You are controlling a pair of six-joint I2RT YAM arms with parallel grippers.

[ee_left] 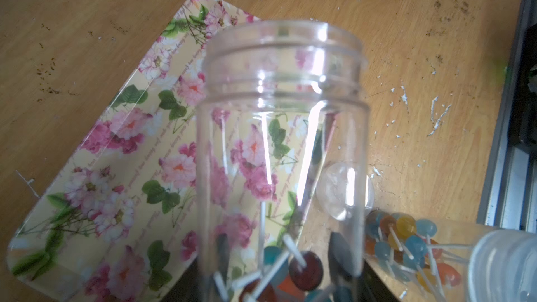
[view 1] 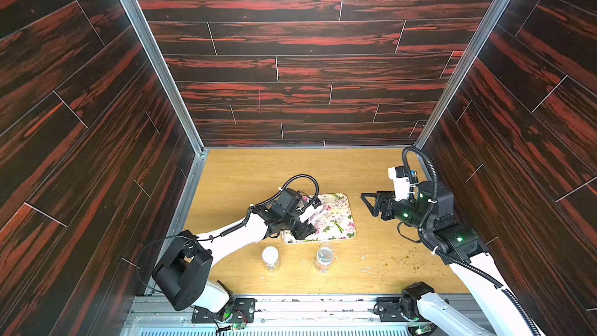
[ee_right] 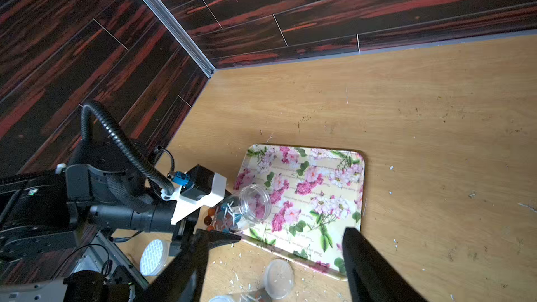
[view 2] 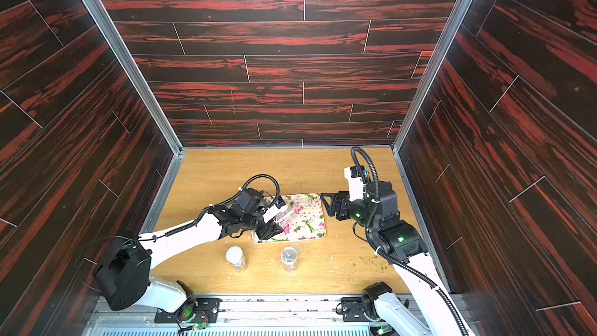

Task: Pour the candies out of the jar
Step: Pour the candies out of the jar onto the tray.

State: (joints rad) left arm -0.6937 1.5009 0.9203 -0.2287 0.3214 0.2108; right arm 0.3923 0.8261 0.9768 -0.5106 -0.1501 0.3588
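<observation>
Tilted jar (ee_left: 282,140), left claw (view 1: 308,218) gripping, candies (ee_left: 305,265) inside

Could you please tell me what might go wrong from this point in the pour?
The jar mouth hangs near the tray edge, so candies may roll off its low rim.
Their sticks are crossed at the jar's base; they could jam or drop in a clump.
A lidded jar and an open jar stand close by the tray; the left arm might knock them.

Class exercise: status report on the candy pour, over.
Left gripper shut on clear plastic jar, lidless, tilted over flowered rectangular tray. Small glossy round candies all at jar's bottom. Right gripper open, apart. Pour path unblocked.
</observation>
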